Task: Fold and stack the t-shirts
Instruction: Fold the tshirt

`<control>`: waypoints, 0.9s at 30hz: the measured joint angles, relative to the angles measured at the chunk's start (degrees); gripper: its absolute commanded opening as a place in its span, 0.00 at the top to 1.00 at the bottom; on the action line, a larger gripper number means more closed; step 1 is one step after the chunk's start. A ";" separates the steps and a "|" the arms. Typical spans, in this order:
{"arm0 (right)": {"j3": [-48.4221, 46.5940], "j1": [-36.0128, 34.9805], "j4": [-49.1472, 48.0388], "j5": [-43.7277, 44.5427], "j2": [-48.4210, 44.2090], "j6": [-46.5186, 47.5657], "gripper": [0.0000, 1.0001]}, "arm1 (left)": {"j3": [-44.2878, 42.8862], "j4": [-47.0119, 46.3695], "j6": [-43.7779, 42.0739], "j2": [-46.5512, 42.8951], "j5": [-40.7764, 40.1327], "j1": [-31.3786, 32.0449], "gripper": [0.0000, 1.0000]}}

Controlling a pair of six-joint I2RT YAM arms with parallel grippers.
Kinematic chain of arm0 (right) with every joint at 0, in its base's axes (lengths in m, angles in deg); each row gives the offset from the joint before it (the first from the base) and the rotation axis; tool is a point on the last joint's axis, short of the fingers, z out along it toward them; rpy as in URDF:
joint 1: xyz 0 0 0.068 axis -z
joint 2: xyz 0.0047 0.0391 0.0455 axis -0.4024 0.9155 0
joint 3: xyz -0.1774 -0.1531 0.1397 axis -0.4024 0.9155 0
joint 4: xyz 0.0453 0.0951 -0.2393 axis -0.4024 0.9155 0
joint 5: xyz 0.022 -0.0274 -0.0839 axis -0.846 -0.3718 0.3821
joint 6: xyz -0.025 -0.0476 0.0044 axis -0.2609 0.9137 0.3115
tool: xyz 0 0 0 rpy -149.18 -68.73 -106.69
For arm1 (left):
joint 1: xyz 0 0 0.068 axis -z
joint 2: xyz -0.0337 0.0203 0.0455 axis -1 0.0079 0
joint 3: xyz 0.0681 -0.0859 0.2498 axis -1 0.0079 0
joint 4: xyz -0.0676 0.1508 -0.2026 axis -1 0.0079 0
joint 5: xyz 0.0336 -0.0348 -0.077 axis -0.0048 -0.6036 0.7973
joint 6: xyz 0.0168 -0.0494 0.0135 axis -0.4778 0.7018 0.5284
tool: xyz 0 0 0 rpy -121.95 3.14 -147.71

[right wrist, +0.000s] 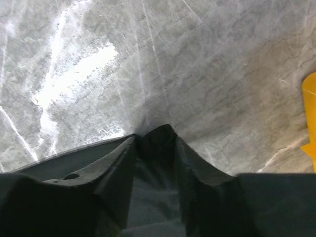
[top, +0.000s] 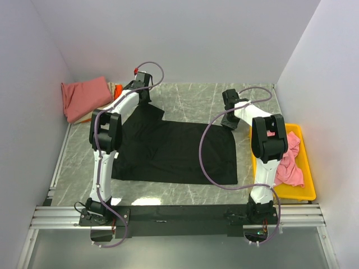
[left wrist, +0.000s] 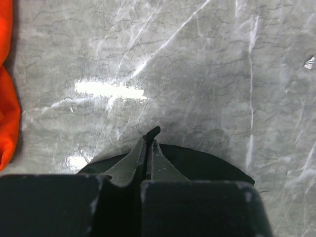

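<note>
A large black t-shirt lies spread flat on the marble table. My left gripper is at its far left corner. In the left wrist view the gripper is shut on a thin fold of the black cloth. My right gripper is at the shirt's far right corner. In the right wrist view the gripper holds a bunch of the black cloth between its fingers. A folded dusty-red t-shirt lies at the far left with beige and orange cloth beside it. A pink t-shirt lies in the bin.
A yellow plastic bin stands at the right edge of the table, and its corner shows in the right wrist view. Orange cloth is at the left of the left wrist view. Grey walls enclose the table on three sides.
</note>
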 measured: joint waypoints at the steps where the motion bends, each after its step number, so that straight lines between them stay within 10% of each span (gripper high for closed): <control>1: 0.15 0.00 -0.33 -0.15 -0.02 0.09 0.66 | 0.02 -0.20 0.04 -0.11 0.15 0.00 1.00; 12: 0.33 -0.22 -1.38 -0.31 -0.15 1.79 1.00 | 2.12 -1.55 0.17 -1.25 1.64 0.00 1.00; 27: 6.75 -1.77 -4.33 -0.44 -6.45 5.07 1.00 | 15.19 -4.76 1.09 -12.04 1.36 0.00 1.00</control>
